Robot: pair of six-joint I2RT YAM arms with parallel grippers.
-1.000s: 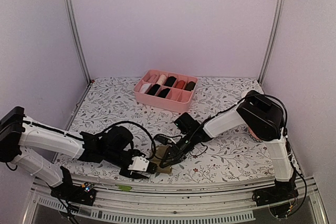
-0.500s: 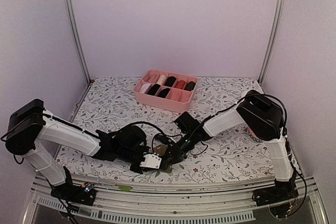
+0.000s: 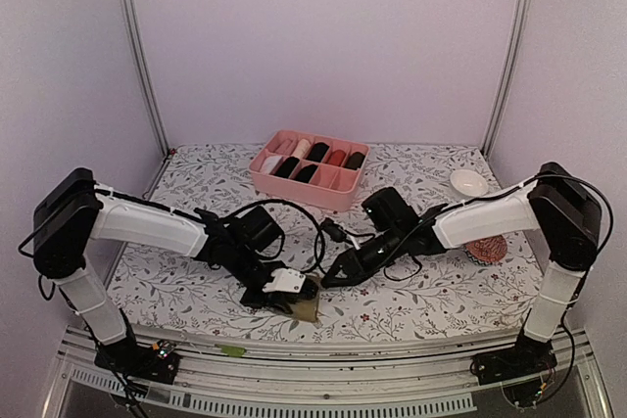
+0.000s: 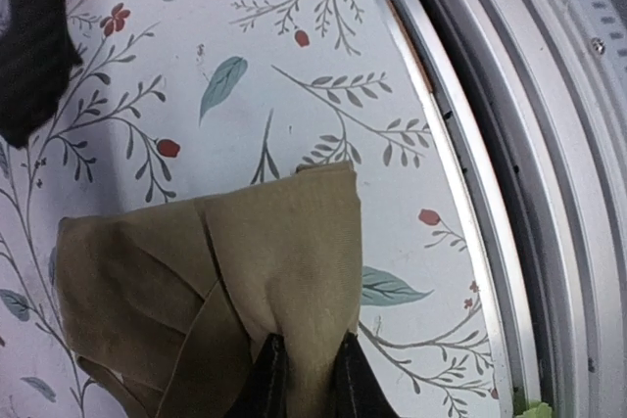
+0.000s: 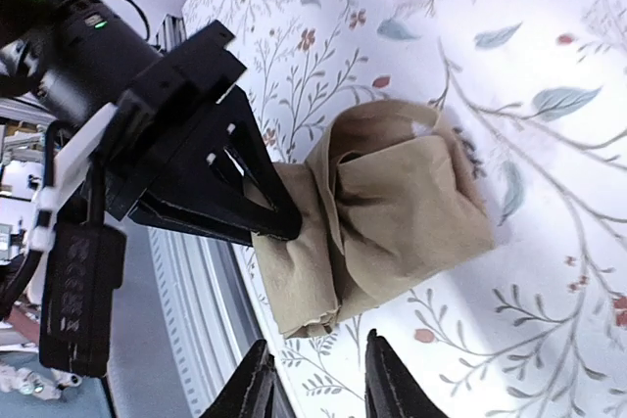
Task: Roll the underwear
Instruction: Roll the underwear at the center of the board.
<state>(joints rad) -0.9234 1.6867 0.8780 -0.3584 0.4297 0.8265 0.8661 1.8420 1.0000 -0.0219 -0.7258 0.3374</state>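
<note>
1. We are looking at the olive-brown fabric underwear (image 3: 307, 308), which is lying folded into a thick bundle on the white floral-printed counter (image 3: 421, 296). It is sitting close to the near edge, just beside the silver metal rail (image 4: 509, 144).
2. The left tool (image 4: 306, 387) is clenching on the underwear. In the left wrist view, its two black fingers (image 4: 269, 384) are pinching a raised fold of the cloth between them.
3. In the right wrist view we are seeing the same grip from the other side, with the dark fingertips biting into the bundle's edge.
4. The right tool (image 5: 321, 377) is standing released. Its fingers are apart with nothing between them, and it is hanging near the bundle's right side.
5. The pink divided plastic box (image 3: 304, 189) is sitting well apart towards the far side of the counter, with dark, cream and reddish rolls in its compartments.
6. A small red-and-white patterned ball (image 3: 487, 248) and a small white dish (image 3: 468, 182) are resting on the right side of the counter.
</note>
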